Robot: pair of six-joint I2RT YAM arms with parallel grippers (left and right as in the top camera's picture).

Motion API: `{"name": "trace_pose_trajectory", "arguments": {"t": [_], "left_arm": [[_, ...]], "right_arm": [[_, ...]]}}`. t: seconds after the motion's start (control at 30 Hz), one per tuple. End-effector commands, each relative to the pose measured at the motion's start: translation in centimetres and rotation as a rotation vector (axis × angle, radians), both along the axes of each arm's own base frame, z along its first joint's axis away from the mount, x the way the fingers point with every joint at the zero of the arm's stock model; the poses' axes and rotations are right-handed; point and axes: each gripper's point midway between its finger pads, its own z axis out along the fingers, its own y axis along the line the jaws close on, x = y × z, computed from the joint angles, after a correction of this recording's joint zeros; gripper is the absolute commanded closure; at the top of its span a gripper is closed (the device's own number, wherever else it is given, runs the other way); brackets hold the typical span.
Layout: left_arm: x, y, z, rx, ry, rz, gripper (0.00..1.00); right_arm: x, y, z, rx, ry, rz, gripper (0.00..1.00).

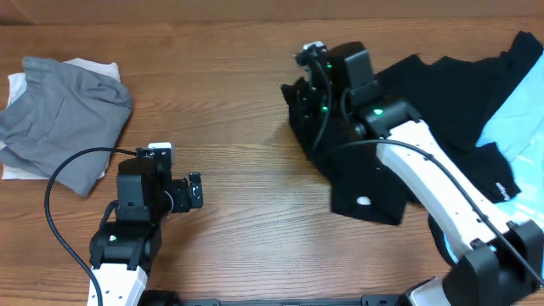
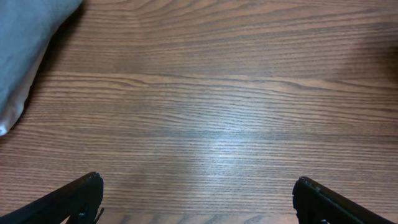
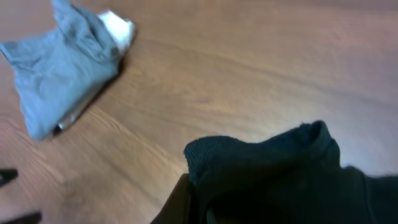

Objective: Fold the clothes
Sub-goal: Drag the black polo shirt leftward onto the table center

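A black T-shirt (image 1: 442, 81) lies crumpled at the right of the table, with small white print on a sleeve (image 1: 505, 189). My right gripper (image 1: 308, 92) is shut on the black shirt's ribbed edge (image 3: 261, 162) and holds it up off the wood; the fabric hides the fingertips. My left gripper (image 1: 195, 191) is open and empty over bare wood, its two fingers wide apart in the left wrist view (image 2: 198, 196). A folded grey garment (image 1: 64, 119) lies at the far left, also in the right wrist view (image 3: 59, 74).
A white garment (image 1: 17, 85) lies under the grey one. A light blue garment (image 1: 523, 119) lies at the right edge, partly under the black shirt. A black cable (image 1: 59, 183) loops beside the left arm.
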Motion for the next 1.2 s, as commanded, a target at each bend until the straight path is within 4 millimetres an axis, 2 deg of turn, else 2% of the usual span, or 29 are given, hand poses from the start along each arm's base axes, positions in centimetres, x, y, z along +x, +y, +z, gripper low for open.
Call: {"name": "trace_pose_trajectory", "arguments": {"t": [0.0, 0.07, 0.1, 0.13, 0.17, 0.2, 0.27, 0.37, 0.4, 0.57, 0.63, 0.73, 0.8, 0.97, 1.1, 1.17], "left_arm": [[0.5, 0.0, 1.0, -0.018, -0.024, 0.007, 0.0], [0.5, -0.1, 1.0, -0.018, -0.024, 0.007, 0.0], [0.5, -0.1, 1.0, -0.018, -0.024, 0.007, 0.0], [0.5, -0.1, 1.0, -0.019, -0.024, 0.008, 0.0], [0.5, -0.1, 1.0, -0.026, -0.026, 0.015, 0.0], [0.6, -0.1, 1.1, -0.033, -0.029, 0.022, 0.0], [0.8, -0.1, 1.3, -0.056, -0.039, 0.046, 0.0], [1.1, -0.1, 1.6, -0.109, -0.054, 0.099, 0.0], [1.4, -0.1, 1.9, -0.148, -0.071, 0.136, 0.0], [2.2, -0.5, 2.8, -0.238, -0.114, 0.185, 0.0], [2.7, -1.2, 3.5, -0.269, -0.14, 0.155, 0.0], [3.3, -2.7, 4.4, -0.324, -0.172, 0.087, 0.0], [3.8, -3.6, 4.7, -0.346, -0.184, 0.049, 0.0], [5.4, -7.0, 3.4, -0.373, -0.156, -0.04, 0.0], [7.1, -10.6, 1.5, -0.445, -0.12, -0.071, 0.0], [7.9, -13.1, 0.2, -0.479, -0.103, -0.1, 0.0]], "right_arm": [[1.3, 2.5, 0.4, 0.081, -0.029, 0.008, 0.95], [2.3, 3.4, 0.5, 0.107, -0.067, 0.012, 0.95], [2.7, 3.8, 0.5, 0.115, -0.082, 0.016, 0.89], [2.9, 4.0, 0.4, 0.119, -0.09, 0.017, 0.78], [3.2, 4.1, 0.2, 0.121, -0.096, 0.017, 0.48], [3.3, 4.1, 0.1, 0.118, -0.098, 0.017, 0.37], [3.7, 3.2, 0.0, 0.101, -0.1, -0.014, 0.0], [4.5, 0.9, -0.3, 0.059, -0.091, -0.086, 0.0], [4.8, -1.5, -0.3, 0.022, -0.074, -0.15, 0.0], [5.1, -10.1, 0.5, -0.086, -0.028, -0.427, 0.0], [4.6, -13.7, 1.3, -0.112, -0.014, -0.512, 0.0], [3.2, -17.8, 2.0, -0.127, 0.032, -0.586, 0.0], [1.9, -20.1, 1.6, -0.146, 0.085, -0.628, 0.0], [-1.1, -23.6, -0.7, -0.208, 0.241, -0.695, 0.0], [-2.3, -24.3, -1.6, -0.232, 0.303, -0.704, 0.0], [-2.6, -24.3, -1.7, -0.237, 0.314, -0.703, 0.0]]}}
